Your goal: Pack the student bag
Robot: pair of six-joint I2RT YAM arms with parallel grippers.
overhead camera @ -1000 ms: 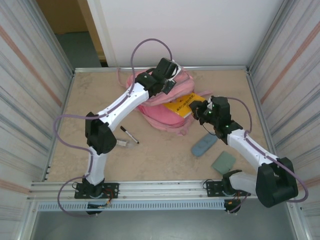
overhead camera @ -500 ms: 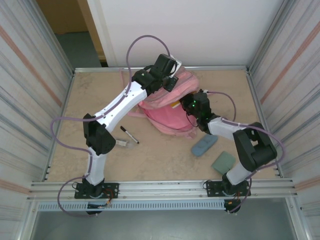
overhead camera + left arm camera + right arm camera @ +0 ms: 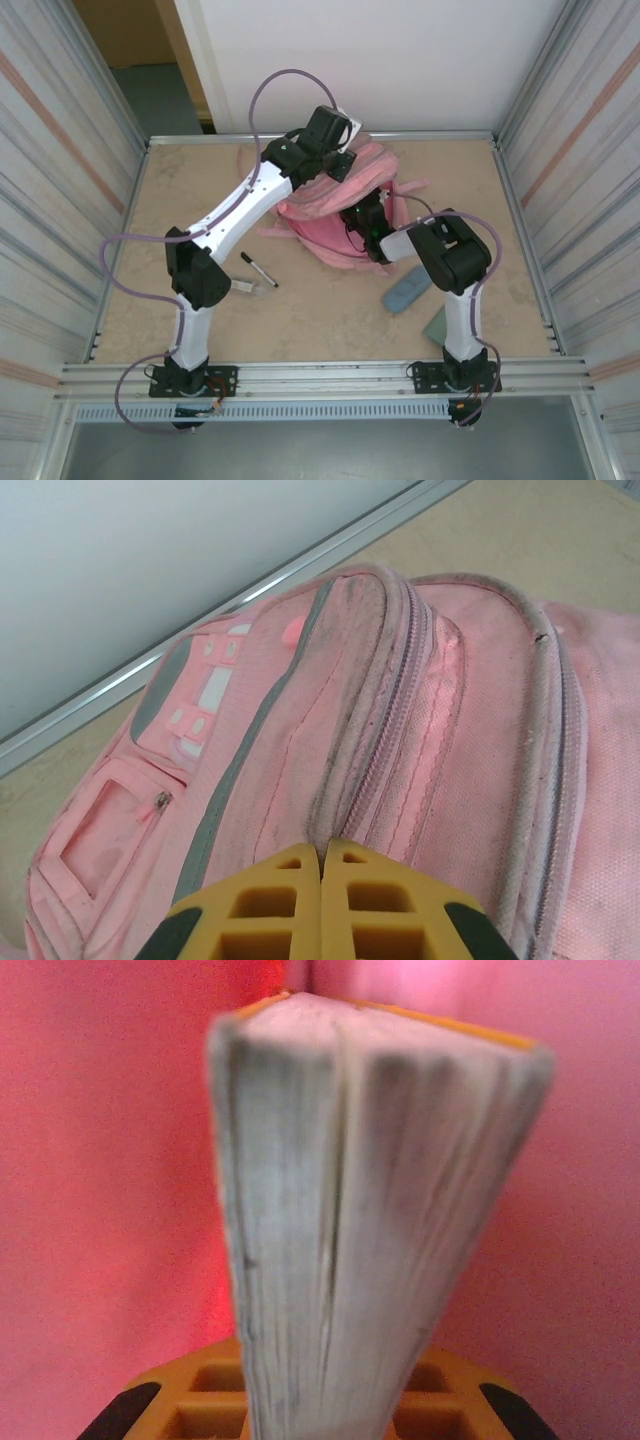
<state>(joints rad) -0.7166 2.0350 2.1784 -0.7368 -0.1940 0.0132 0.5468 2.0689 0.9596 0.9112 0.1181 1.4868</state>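
The pink student bag [image 3: 330, 215] lies at the back middle of the table. In the left wrist view its zipped front pockets and seams [image 3: 400, 680] spread out ahead. My left gripper [image 3: 338, 163] [image 3: 322, 855] is shut on a fold of the bag's upper fabric and holds the opening up. The right arm's wrist [image 3: 372, 228] reaches into the opening from the right. Inside, my right gripper [image 3: 330, 1380] is shut on a book [image 3: 360, 1210], whose grey page edges face the camera, with pink lining [image 3: 100, 1160] on both sides. From above the book is hidden by the bag.
A black pen [image 3: 258, 270] and a small clear item [image 3: 246, 287] lie left of the bag. A blue-grey pencil case [image 3: 408, 290] and a flat green item [image 3: 443, 325] lie near the right arm. Metal walls ring the table.
My right gripper has carried the yellow book leftward from beside the bag into its opening, so the book no longer shows from above. The left gripper has kept holding the bag's fabric up.
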